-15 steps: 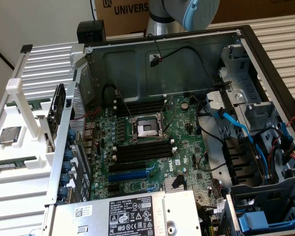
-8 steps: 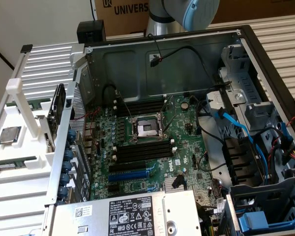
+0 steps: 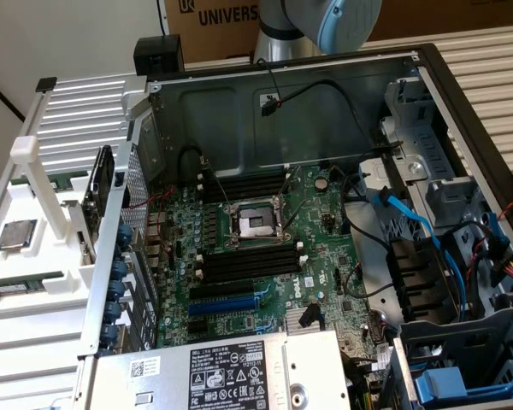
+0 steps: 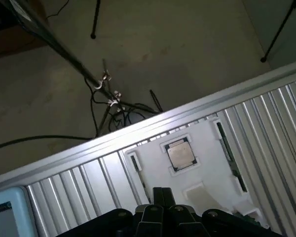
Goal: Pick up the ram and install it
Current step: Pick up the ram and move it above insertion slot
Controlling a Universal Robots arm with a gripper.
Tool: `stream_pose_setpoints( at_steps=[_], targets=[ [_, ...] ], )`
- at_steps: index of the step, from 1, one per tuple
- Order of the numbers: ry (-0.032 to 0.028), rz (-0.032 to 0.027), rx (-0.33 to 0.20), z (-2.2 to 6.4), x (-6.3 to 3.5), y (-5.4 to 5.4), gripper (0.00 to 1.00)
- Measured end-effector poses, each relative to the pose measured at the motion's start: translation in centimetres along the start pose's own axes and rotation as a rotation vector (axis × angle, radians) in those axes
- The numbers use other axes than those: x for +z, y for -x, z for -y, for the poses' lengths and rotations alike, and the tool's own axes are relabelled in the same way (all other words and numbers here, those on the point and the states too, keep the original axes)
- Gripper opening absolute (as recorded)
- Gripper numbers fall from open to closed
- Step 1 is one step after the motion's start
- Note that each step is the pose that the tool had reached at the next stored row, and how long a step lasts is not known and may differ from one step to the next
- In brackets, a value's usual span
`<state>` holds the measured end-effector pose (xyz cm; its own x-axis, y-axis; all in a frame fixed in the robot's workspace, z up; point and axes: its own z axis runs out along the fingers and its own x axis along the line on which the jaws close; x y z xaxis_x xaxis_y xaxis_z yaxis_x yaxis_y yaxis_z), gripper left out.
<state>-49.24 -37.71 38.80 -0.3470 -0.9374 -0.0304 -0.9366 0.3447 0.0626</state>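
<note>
Ram (image 4: 231, 155) seemingly sits in white holder (image 4: 207, 148), fingers (image 4: 158, 196) closed.

The brown cardboard box (image 3: 218, 21) at the back carries dark letters reading "UNIVERS", cut off by the arm (image 3: 325, 21), with part of a logo beside them. The black label (image 3: 239, 380) on the grey power supply (image 3: 154, 384) shows "DELL" in white at its top corner; its finer print is unreadable.

Dim grey floor (image 4: 138, 44) with cables (image 4: 106, 98), white wall (image 3: 68, 34), cardboard box (image 3: 209, 38).
</note>
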Motion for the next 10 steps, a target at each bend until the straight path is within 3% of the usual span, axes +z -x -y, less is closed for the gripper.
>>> stream_pose_setpoints(
  at_steps=[6,8,10],
  targets=[
    [0.0021,-0.0080,-0.124,0.00,0.04,0.00,0.12],
    [-0.0021,-0.0086,-0.155,0.00,0.07,0.00,0.12],
    [-0.0109,-0.0076,-0.184,0.01,0.14,0.00,0.12]
  ],
)
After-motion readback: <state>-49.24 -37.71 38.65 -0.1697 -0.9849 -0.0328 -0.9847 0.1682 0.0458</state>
